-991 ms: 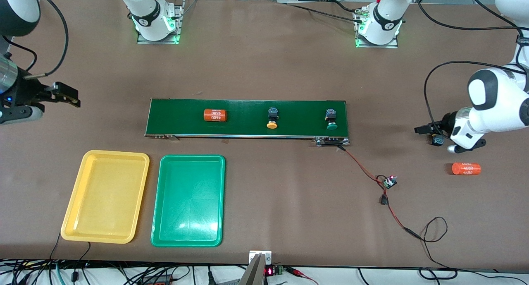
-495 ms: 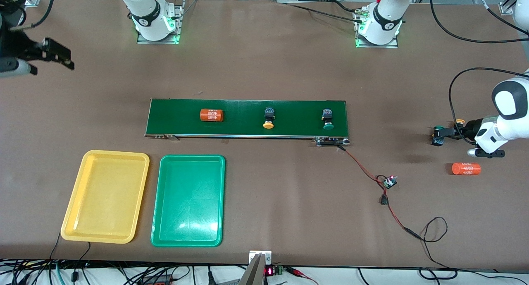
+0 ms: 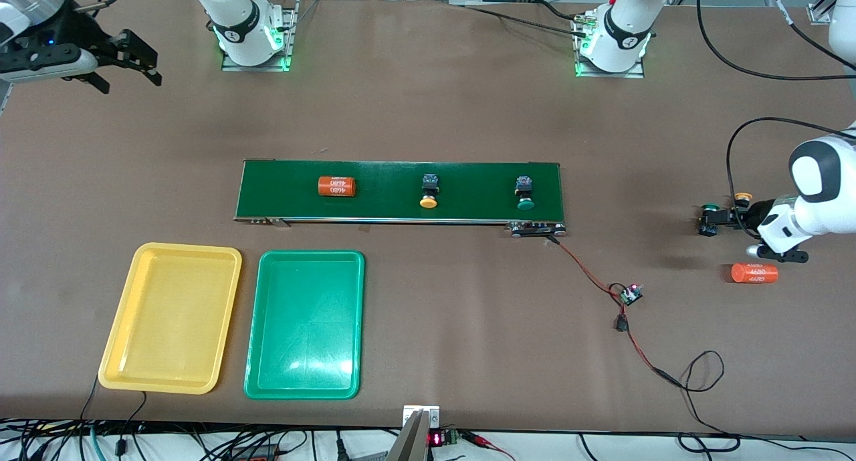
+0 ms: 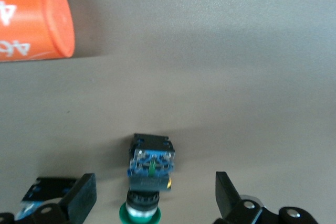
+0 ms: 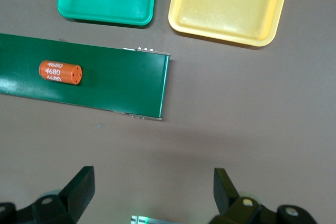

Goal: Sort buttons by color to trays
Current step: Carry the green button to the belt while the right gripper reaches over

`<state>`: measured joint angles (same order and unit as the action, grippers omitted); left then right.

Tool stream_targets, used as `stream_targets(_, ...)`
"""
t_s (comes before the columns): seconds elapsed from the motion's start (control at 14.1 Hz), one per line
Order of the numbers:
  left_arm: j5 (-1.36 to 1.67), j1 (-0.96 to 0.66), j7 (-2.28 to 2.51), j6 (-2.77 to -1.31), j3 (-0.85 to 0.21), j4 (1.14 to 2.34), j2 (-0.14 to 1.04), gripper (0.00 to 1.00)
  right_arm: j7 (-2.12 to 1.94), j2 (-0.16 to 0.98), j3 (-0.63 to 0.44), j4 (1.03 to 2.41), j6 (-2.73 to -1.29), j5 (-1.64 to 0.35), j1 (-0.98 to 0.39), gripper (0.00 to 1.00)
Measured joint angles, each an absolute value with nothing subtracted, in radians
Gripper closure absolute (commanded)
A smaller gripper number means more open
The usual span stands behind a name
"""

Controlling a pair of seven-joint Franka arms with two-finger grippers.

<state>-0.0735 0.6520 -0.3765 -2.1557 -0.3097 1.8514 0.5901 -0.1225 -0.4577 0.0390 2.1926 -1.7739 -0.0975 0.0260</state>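
A green button point(image 4: 149, 171) lies on the table between the open fingers point(image 4: 79, 198) of my left gripper point(image 4: 152, 200), with gaps on both sides. In the front view that left gripper point(image 3: 721, 218) is low at the left arm's end of the table, around this green button point(image 3: 709, 219), with a yellow-orange button point(image 3: 742, 197) beside it. On the dark green belt point(image 3: 468, 180) lie a yellow-orange button point(image 3: 429, 192) and a green button point(image 3: 524, 193). The yellow tray point(image 3: 170, 314) and green tray point(image 3: 306, 324) are empty. My right gripper point(image 3: 137, 58) is open and empty, high near the right arm's base.
An orange "4680" cylinder point(image 3: 336, 186) lies on the belt toward the right arm's end. Another orange cylinder point(image 3: 754, 273) lies on the table near my left gripper. A red-black wire with a small board point(image 3: 628, 294) runs from the belt's end toward the front edge.
My right gripper has swung toward the right arm's base. My left gripper has pulled back toward its end, now around the green button. The belt's items have drifted toward the right arm's end.
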Motion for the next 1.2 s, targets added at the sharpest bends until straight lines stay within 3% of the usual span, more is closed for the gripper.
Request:
stream_targets(0.35, -0.103, 0.650, -0.382, -2.187, -0.311, 1.851, 0.610, 0.01, -0.067, -0.444, 0.107, 2.306, -1.993, -0.186, 0.007, 0.00)
stream_targets(0.71, -0.117, 0.650, -0.383, -2.189, -0.311, 1.851, 0.626, 0.50, 0.025, -0.373, 0.264, 2.383, -2.181, -0.192, 0.004, 0.00)
stream_targets(0.92, -0.118, 0.650, -0.384, -2.188, -0.313, 1.851, 0.634, 0.92, 0.030, -0.339, 0.294, 2.402, -2.211, -0.192, 0.005, 0.00)
stream_targets(0.99, -0.118, 0.649, -0.385, -2.188, -0.314, 1.851, 0.632, 1.00, 0.032, -0.321, 0.304, 2.404, -2.211, -0.192, 0.004, 0.00)
stream_targets(1.2, -0.118, 0.647, -0.385, -2.163, -0.322, 1.850, 0.628, 1.00, 0.037, -0.258, 0.332, 2.406, -2.221, -0.192, 0.004, 0.00)
